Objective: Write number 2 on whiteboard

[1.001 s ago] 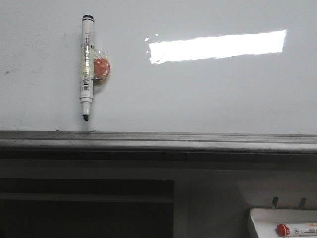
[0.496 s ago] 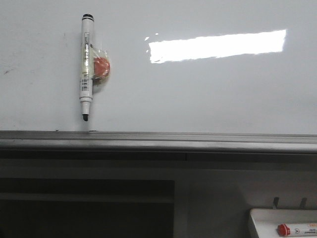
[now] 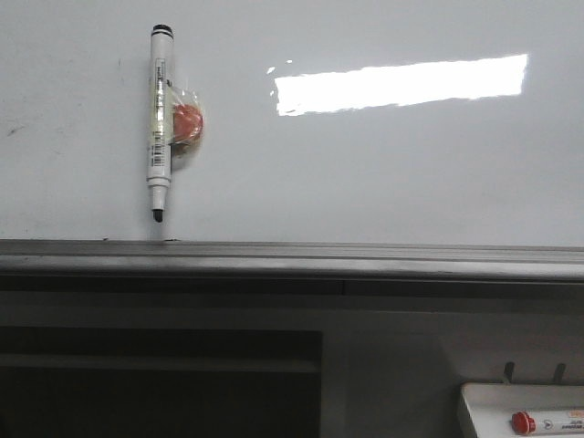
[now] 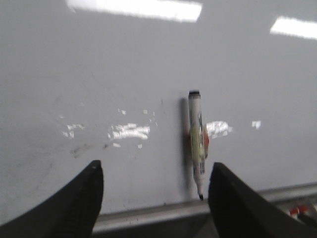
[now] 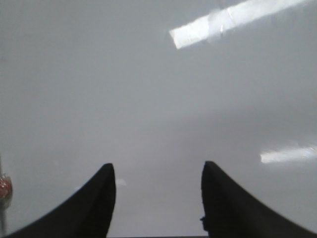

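Both tools hang released before the whiteboard [image 3: 383, 173], grasping nothing. Between the spread black fingers [image 4: 74, 203] of the left tool [image 4: 156, 198] lies bare board, and just inside its right finger a black-tipped marker [image 4: 197, 144] sticks to the board, upright, tip down, its nib ending just above the grey bottom rail [image 3: 292, 260]. A small red piece [image 3: 187, 125] sits against the marker's barrel on the side away from the left tool's gap. Faint smudges [image 4: 84, 147] mark the board ahead of that tool's left finger. The right tool [image 5: 157, 198] faces a plain stretch of board with only ceiling-light glare ahead of it; open board runs wide above and to the sides of its fingers, with the board's bottom edge close below them. No stroke of the number 2 shows anywhere on the board. Below the rail, beneath the right tool's side, a white tray [image 3: 484, 411] holds a red-capped marker [image 3: 546, 423].
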Robot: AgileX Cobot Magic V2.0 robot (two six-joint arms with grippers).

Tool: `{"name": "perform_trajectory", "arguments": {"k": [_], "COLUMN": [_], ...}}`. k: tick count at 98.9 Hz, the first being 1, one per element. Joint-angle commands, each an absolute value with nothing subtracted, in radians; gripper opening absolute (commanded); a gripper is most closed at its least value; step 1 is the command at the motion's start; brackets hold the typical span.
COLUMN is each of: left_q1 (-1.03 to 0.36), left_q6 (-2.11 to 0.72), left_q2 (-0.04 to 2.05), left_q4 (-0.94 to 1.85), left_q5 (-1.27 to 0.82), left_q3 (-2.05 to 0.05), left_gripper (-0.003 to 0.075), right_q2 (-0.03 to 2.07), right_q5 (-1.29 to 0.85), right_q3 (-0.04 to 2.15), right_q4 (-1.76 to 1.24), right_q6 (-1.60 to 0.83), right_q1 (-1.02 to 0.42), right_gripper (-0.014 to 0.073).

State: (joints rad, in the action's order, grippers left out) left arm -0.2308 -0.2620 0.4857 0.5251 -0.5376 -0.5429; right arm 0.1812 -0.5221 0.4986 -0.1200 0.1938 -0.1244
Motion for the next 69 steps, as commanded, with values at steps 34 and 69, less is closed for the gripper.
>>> {"name": "perform_trajectory", "arguments": {"k": [34,69], "left_q1": [-0.373,-0.529], "left_q6": [-0.524,-0.522], "left_q2": [1.009,1.174], "left_q4": [0.797,0.766], "left_q5": [-0.639,-0.402], "left_q3": [-0.817,-0.817], "left_gripper": [0.0381,0.0377], "right_q2": [0.318,0.318], "right_q5": [-0.489,-0.524], "right_q3": [0.575,0.575], "right_q4": [-0.128,-0.17], "right_q6": [0.173,0.173], "right_q1": [-0.12,-0.12], "right_gripper": [0.0379,0.0379]}}
